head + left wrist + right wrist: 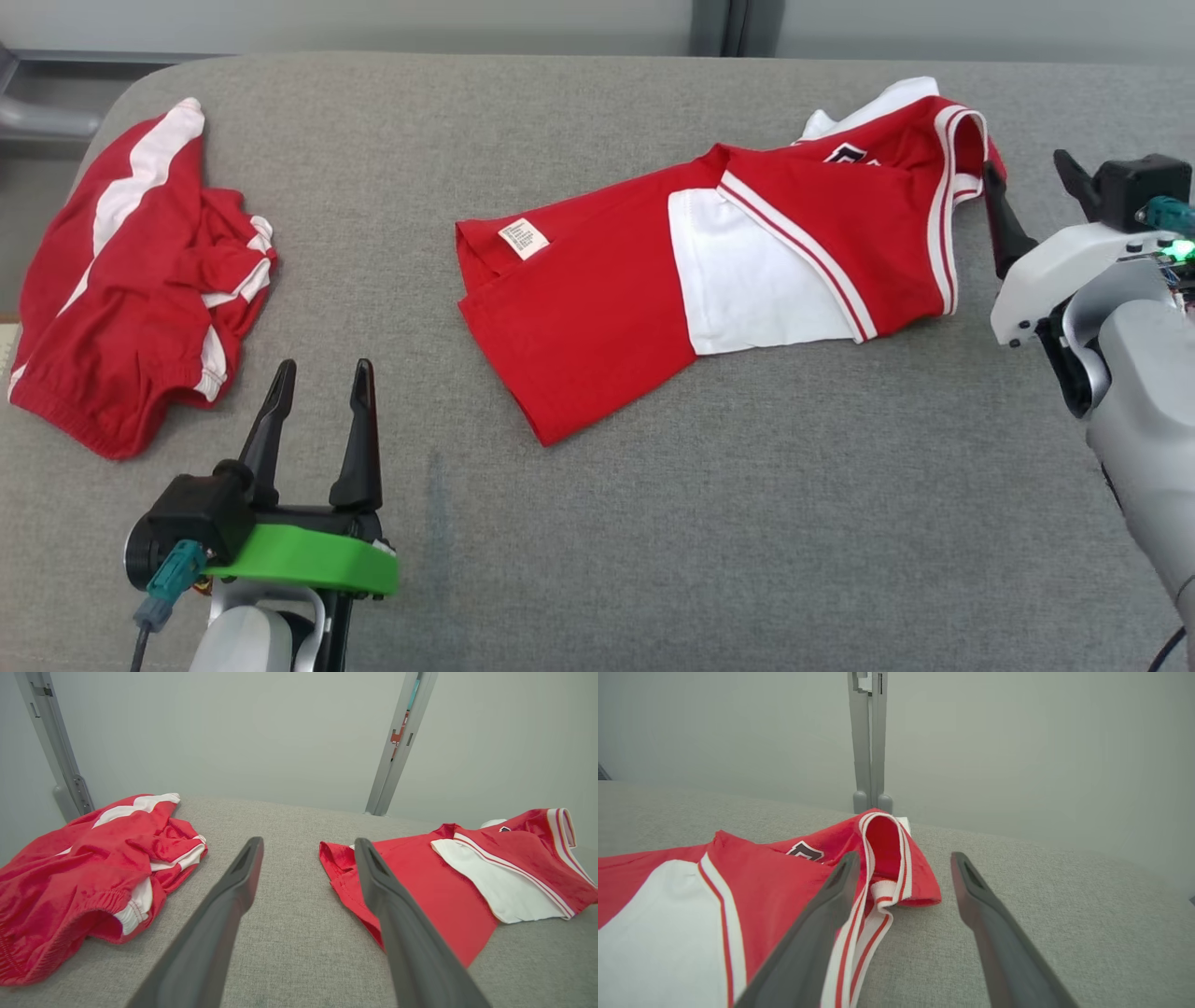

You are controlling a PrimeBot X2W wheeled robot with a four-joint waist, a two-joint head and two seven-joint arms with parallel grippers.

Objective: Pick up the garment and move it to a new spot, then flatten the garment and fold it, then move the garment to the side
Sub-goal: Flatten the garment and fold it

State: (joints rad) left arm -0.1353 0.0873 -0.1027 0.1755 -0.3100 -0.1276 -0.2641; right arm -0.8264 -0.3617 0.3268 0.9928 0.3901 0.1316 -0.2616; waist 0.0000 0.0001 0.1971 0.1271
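The jersey [597,317] lay crumpled and half folded over itself toward the tabletop's [747,523] far right corner. It was soft red knit with a white panel, red-and-white striped ribbed trim and a small white care label [523,238]. The right gripper [1024,166] stood at its striped end with its fingers apart and nothing held, one finger just beside the trim. The left gripper [323,366] rested near the front edge, fingers spread and empty. Shiny red shorts [121,308] with white stripes lay bunched at the left edge on the grey woven cloth.
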